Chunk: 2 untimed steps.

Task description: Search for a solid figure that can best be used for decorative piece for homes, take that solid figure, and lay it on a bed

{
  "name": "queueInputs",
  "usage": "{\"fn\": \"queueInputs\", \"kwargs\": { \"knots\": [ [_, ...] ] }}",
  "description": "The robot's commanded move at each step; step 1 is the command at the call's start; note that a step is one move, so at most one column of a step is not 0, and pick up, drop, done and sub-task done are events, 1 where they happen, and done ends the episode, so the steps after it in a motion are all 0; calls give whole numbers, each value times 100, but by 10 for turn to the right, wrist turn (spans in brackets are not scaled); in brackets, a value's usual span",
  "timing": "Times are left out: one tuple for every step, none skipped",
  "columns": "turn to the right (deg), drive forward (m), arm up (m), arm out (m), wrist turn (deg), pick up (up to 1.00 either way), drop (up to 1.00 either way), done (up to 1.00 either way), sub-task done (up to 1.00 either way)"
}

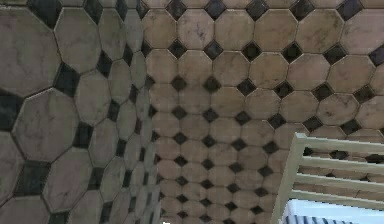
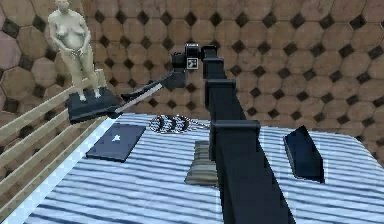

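A pale statue of a standing figure (image 2: 72, 45) on a dark square base (image 2: 91, 104) shows at the arm side view's upper left, by the bed's wooden rail (image 2: 35, 135). The gripper (image 2: 128, 98) reaches from the arm's far end to the base's edge. The base overlaps the rail and the corner of the bed (image 2: 150, 190), so I cannot tell whether the gripper holds the statue. The bed has a blue and white striped cover. The dark arm (image 2: 235, 140) crosses over it.
On the cover lie a dark flat laptop-like thing (image 2: 115, 143), a small dark and white striped thing (image 2: 172, 123), a dark slab (image 2: 303, 153) and a tan thing (image 2: 205, 165) partly behind the arm. Tiled walls stand close in the forward view, with a pale bed frame (image 1: 320, 170) at its lower right.
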Motion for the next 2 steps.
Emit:
{"fn": "queueInputs", "kwargs": {
  "knots": [
    [0,0,0,0,450,0,0,0,0],
    [0,0,0,0,450,0,0,0,0]
  ]
}}
